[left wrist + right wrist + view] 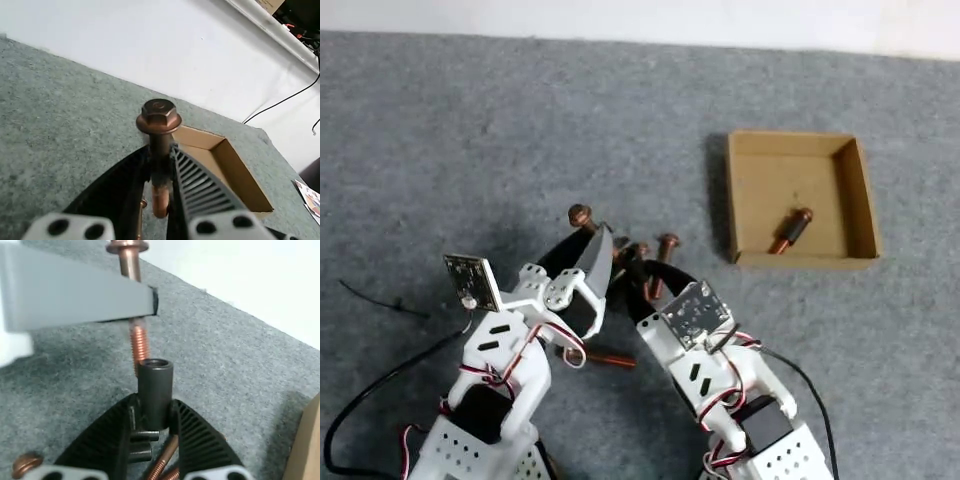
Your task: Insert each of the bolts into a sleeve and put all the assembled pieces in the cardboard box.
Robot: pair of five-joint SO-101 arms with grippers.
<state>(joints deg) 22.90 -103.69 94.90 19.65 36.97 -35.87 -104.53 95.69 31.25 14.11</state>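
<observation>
Cardboard box (pixel 770 185) (pixel 235 170): open-topped, standing on the grey carpeted table (pixel 470 130). It contains one assembled piece (pixel 790 232), a copper bolt in a dark sleeve, lying close to the box wall nearest the arms.

Left end effector (pixel 592 238) (pixel 161 149): well apart from the box, to its left in the high view. Its fingers are nearly closed, clamped on the shank of a bolt (pixel 581 214) (pixel 159 116) (pixel 131 255).

Bolt: copper-coloured with a flanged hex head. It is held upright, the head clear above the fingers and the threaded end reaching below them.

Right end effector (pixel 632 262) (pixel 154 402): just beside the left one, on the side nearer the box. Its fingers are narrowly parted and grip a sleeve (pixel 155 387).

Sleeve: a dark tube held upright with its open mouth up. The bolt's threaded tip sits at the rim. Whether the tip has entered the sleeve cannot be told.

Loose bolts (pixel 663 258) (pixel 162 462): copper, lying on the table under and beside the two end effectors, between them and the box but well short of it.

Lone bolt (pixel 605 357): lying flat under the left arm, farther from the box than the loose bolts.

Cable tie (pixel 380 300): black, on the table at the far left, farthest from the box.
</observation>
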